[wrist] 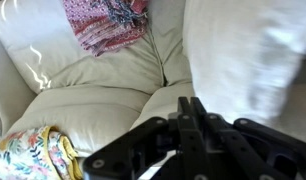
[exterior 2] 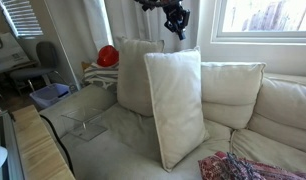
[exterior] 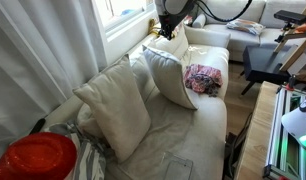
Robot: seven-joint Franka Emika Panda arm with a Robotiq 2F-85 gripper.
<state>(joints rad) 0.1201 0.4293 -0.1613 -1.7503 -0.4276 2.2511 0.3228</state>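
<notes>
Cream couch was wide and cushioned. White pillow stood upright on couch seat. Pink cloth lay on couch seat. Gripper hung high above couch seat, jaws pressed together, pinching nothing, clear of pillow.

Cream sofa, seat wrinkled; bears an upright cushion propped on end against the backrest; a second cushion just behind it; a pink patterned cloth bunched on the seat beside the upright cushion; a clear plastic stand near the seat's far end.
</notes>
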